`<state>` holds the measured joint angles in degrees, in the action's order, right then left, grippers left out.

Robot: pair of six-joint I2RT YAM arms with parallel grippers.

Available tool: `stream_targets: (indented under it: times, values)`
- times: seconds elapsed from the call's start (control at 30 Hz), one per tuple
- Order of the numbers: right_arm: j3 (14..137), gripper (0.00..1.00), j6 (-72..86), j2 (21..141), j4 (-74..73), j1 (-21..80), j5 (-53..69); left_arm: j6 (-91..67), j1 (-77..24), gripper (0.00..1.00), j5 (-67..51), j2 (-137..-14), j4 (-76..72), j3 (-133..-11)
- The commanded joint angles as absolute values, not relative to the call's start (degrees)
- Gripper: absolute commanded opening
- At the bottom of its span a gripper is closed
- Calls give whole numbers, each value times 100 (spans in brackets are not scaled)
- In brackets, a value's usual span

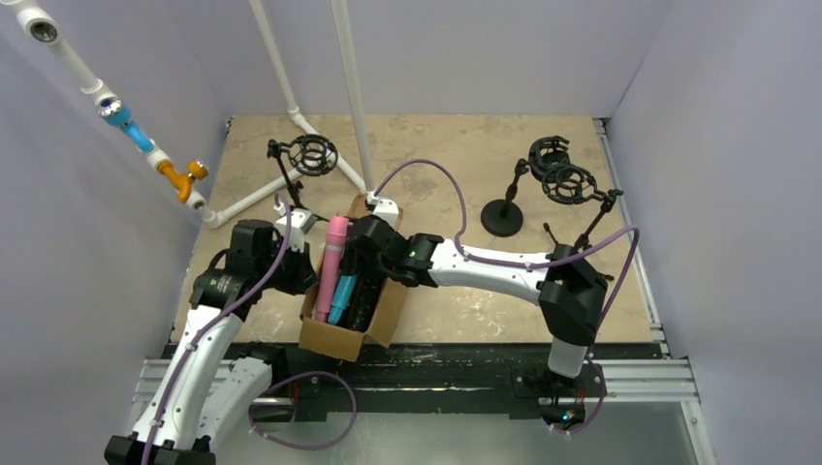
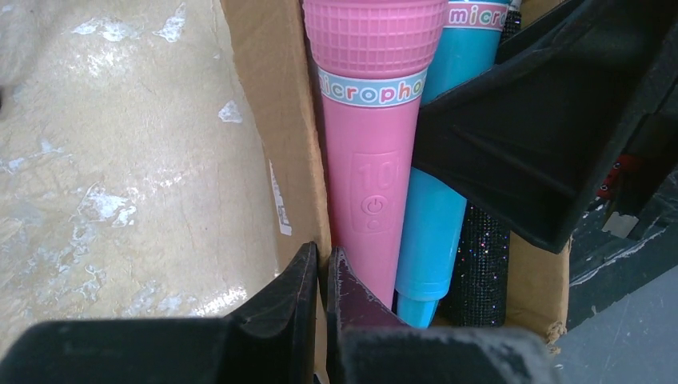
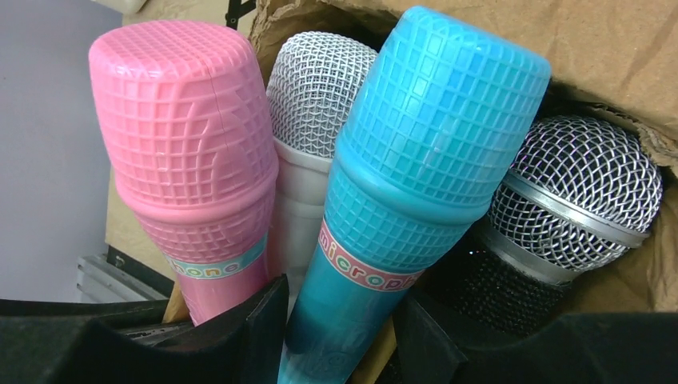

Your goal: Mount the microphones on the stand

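Note:
An open cardboard box (image 1: 386, 312) near the table's front holds the microphones lengthwise. In the right wrist view they are pink (image 3: 188, 128), white with a mesh head (image 3: 316, 88), blue (image 3: 440, 104) and black glitter (image 3: 576, 184). My right gripper (image 3: 342, 292) reaches into the box (image 1: 361, 254), its jaws open on either side of the blue microphone's handle, with a gap on the right side. My left gripper (image 2: 321, 254) is shut on the box's left wall (image 2: 280, 120), beside the pink microphone (image 2: 372, 144). Black stands with ring mounts are at the back left (image 1: 312, 155) and back right (image 1: 557, 172).
White PVC pipes (image 1: 354, 97) rise behind the box and run along the floor at back left. Another pipe with blue and orange fittings (image 1: 136, 131) hangs at upper left. Grey walls enclose the table; a metal rail (image 1: 436, 373) runs along the near edge.

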<state>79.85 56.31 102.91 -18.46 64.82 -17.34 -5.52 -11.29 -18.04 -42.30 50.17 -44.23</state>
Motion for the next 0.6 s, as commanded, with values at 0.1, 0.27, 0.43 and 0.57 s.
stream_targets:
  times: [0.1,0.27,0.43,0.57]
  values:
    - [8102,42,5674,10329,-1846,6460,-2047,-827,-1171,0,-2319,-4061,4396,-4531]
    - [7870,26,5582,9784,-1556,6460,-2004,-954,-1083,0,-1830,-4102,4438,-4560]
    - [7810,18,5368,9224,-1467,6453,-1474,-1035,-832,0,-1549,-4098,4464,-4571]
    - [7649,17,5104,8691,-1348,6331,-989,-1100,-690,0,-1339,-4010,4453,-4543]
